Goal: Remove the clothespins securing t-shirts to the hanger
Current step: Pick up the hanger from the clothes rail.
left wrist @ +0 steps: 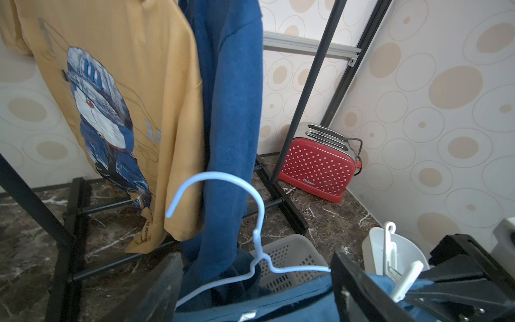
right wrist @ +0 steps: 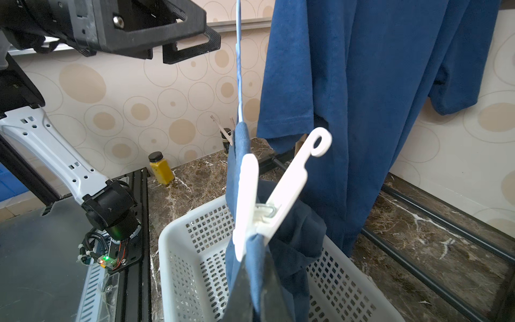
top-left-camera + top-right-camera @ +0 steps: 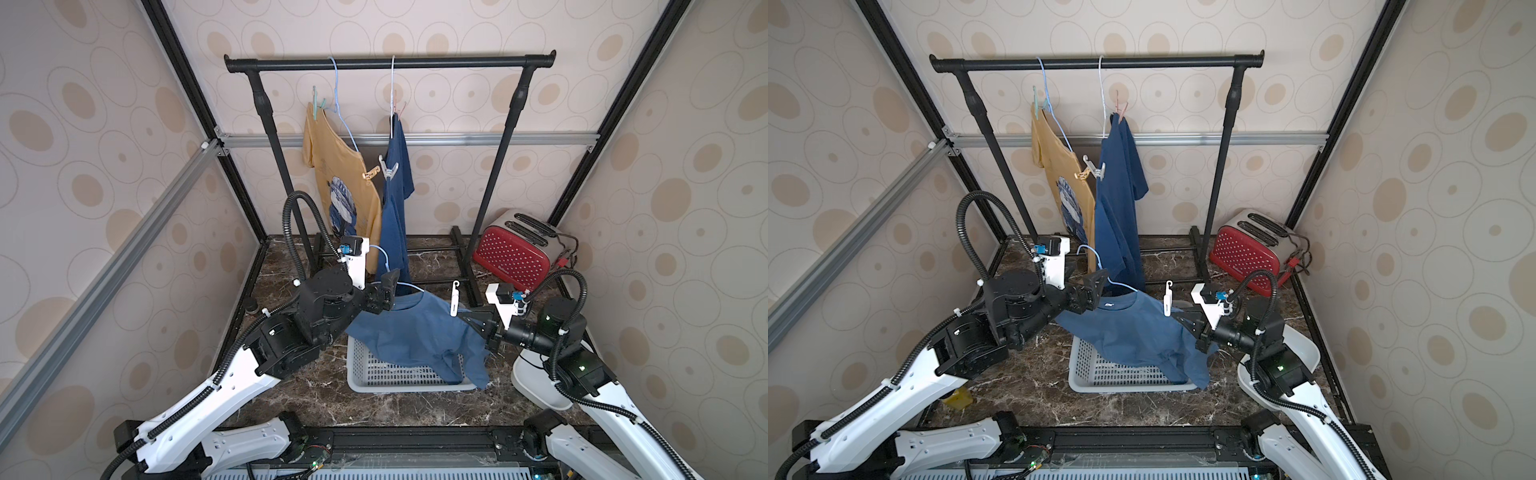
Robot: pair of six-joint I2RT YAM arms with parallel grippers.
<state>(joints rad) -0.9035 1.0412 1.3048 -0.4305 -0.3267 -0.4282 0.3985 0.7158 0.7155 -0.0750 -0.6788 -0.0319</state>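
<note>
Clothespin (image 2: 248,200) clamps blue t-shirt (image 2: 239,145); right wrist view shows spring (image 2: 266,210).

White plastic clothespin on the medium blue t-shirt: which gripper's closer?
Right. The right gripper is shut on the medium blue t-shirt right beside the white plastic clothespin. The left gripper stands open astride the light blue wire hanger at the collar, farther off.
</note>
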